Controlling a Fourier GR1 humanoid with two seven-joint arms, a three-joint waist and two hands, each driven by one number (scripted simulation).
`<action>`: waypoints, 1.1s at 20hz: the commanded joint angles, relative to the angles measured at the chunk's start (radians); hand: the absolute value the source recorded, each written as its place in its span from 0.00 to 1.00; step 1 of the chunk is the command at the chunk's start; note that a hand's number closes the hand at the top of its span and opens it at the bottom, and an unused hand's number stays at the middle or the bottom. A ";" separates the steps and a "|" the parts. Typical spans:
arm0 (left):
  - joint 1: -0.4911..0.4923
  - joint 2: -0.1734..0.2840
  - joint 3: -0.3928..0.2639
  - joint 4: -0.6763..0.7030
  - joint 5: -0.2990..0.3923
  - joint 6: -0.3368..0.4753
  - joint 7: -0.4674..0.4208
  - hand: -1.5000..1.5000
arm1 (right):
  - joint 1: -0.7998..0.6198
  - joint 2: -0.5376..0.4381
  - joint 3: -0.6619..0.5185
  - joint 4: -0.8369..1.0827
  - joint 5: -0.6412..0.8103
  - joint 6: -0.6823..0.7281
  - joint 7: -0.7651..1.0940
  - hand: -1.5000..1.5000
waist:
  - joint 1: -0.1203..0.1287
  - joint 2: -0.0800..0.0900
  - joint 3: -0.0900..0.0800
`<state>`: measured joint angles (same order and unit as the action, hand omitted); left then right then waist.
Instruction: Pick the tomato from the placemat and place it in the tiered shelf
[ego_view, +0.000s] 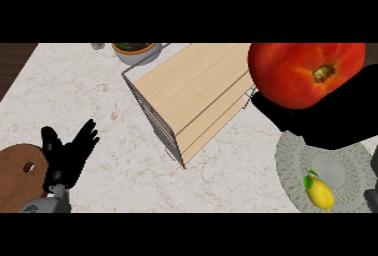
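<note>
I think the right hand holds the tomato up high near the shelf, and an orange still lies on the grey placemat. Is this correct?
Not quite. In the head view the fruit lying on the grey placemat is a yellow lemon with a green leaf, not an orange. The rest holds: the right hand holds the tomato up high, close beside the wooden tiered shelf.

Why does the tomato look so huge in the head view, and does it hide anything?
Head view: the tomato is held high, close to the camera, by the right hand, a dark shape; it covers the right end of the shelf, and the hand covers part of the placemat. Lemon and tiered shelf show evenly lit.
</note>
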<state>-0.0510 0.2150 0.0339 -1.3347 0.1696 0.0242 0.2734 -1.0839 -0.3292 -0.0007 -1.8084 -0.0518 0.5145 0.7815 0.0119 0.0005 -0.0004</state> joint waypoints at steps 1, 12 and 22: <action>-0.012 -0.011 0.001 0.012 -0.001 -0.002 0.004 0.50 | -0.073 -0.002 0.033 0.183 0.059 0.050 -0.103 1.00 | 0.005 0.003 -0.001; -0.009 -0.001 0.007 -0.030 -0.010 -0.012 0.062 0.50 | -0.127 0.070 0.085 0.498 0.316 -0.050 -0.428 1.00 | 0.010 0.004 0.000; 0.039 -0.052 -0.009 -0.037 -0.046 0.004 -0.003 0.50 | -0.102 0.128 0.085 0.581 0.408 -0.130 -0.583 1.00 | 0.000 0.000 0.000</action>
<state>-0.0518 0.1917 0.0448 -1.3477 0.1402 0.0190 0.2898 -1.1946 -0.2117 0.0912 -1.2726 0.3316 0.4002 0.2696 0.0120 0.0018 -0.0005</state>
